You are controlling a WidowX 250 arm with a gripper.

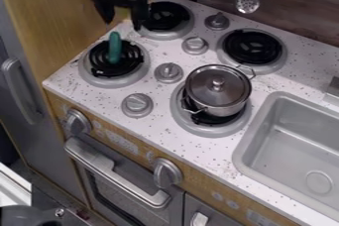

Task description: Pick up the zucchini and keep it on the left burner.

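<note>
The fingers (139, 13) hang at eleven o'clock in the camera view, spread wide, with a gap between their tips and nothing held there. Straight toward six o'clock from that gap, just a little toward seven, is the green zucchini (115, 47). It is apart from both tips and sits on the left burner (111, 81), its upper end pointing to twelve o'clock and its lower end over the dark coil. Whether it stands upright or leans, I cannot tell.

From the zucchini, a lidded metal pot (218, 93) sits at four o'clock on another burner. Gray knobs (169, 72) are set among the burners on the speckled counter (222, 148). The sink (291, 145) is at four o'clock in the view, and a slotted spoon (248, 1) hangs by the wall at one o'clock.
</note>
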